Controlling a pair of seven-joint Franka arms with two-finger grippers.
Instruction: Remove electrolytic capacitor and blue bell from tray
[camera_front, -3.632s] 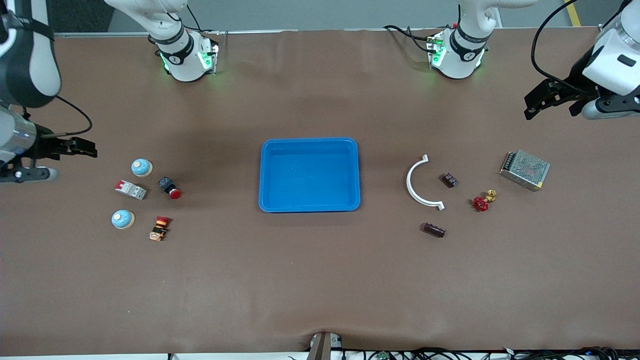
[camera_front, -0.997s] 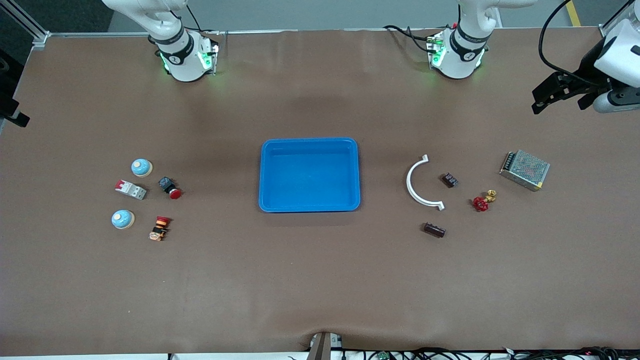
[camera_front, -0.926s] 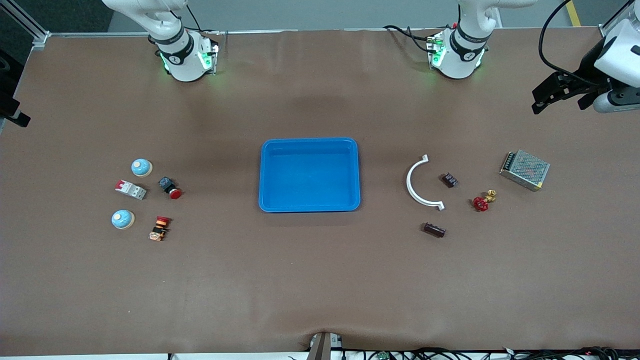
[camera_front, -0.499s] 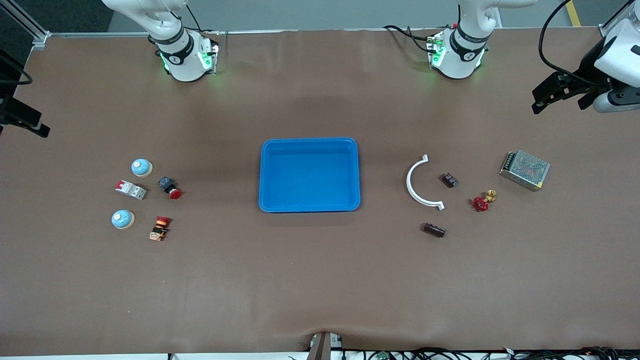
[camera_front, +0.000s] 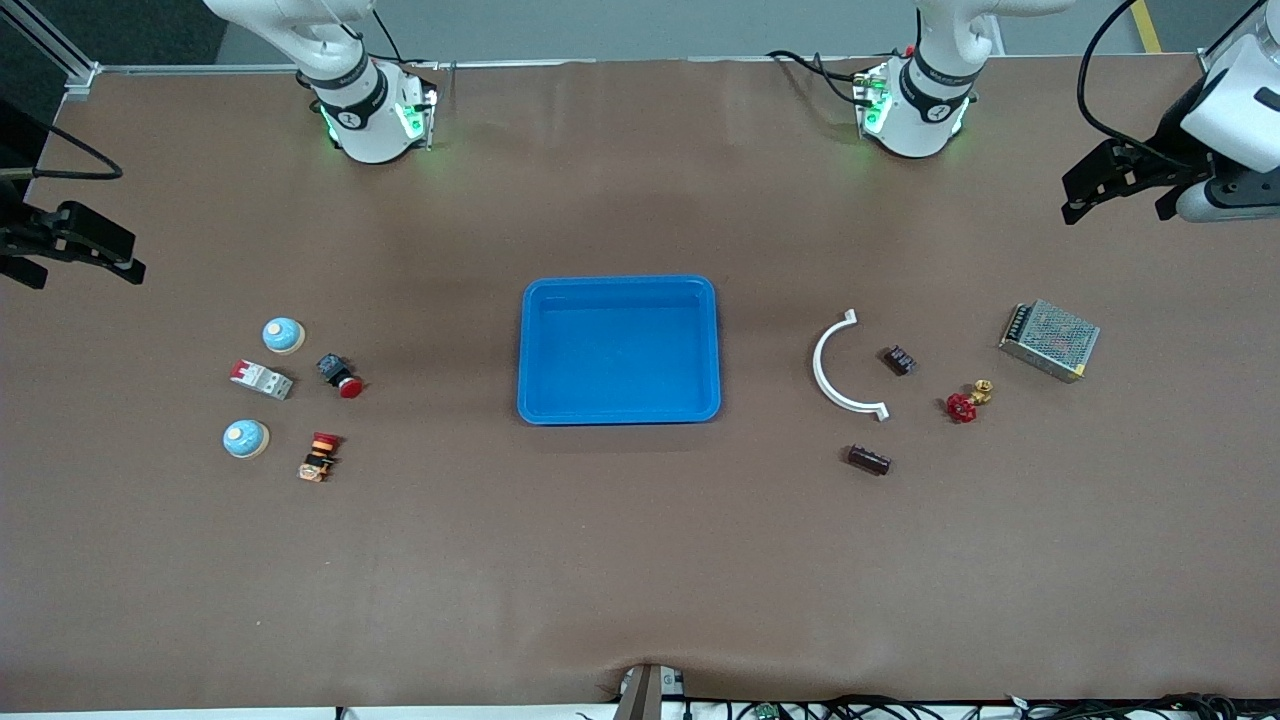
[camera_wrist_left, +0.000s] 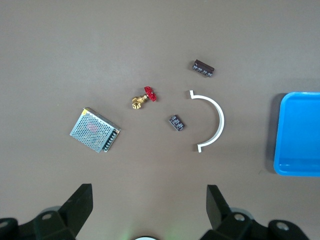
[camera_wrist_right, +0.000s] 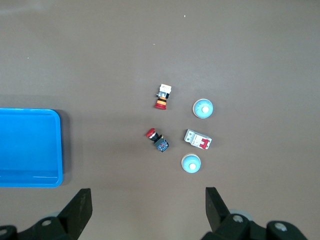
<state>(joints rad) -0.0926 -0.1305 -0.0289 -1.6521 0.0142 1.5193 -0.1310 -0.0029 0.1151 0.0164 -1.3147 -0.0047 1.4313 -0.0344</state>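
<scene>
Front view: blue tray (camera_front: 619, 290) mid-table, capacitor (camera_front: 869, 460) toward left arm's end, bells (camera_front: 283, 335) toward right's. Left gripper (camera_wrist_left: 147, 212) and right gripper (camera_wrist_right: 147, 210) both spread wide, empty, up in the air.

Robotics lab, 2 arm bases (camera_front: 375, 110), brown bench (camera_front: 640, 560), elec parts

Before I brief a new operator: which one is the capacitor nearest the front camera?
Start at the blue tray and go toward the left arm's end of the table to the white curved bracket. The capacitor lies nearer the camera than the bracket: a dark brown cylinder on its side, longer than the smaller dark part beside the bracket.
</scene>
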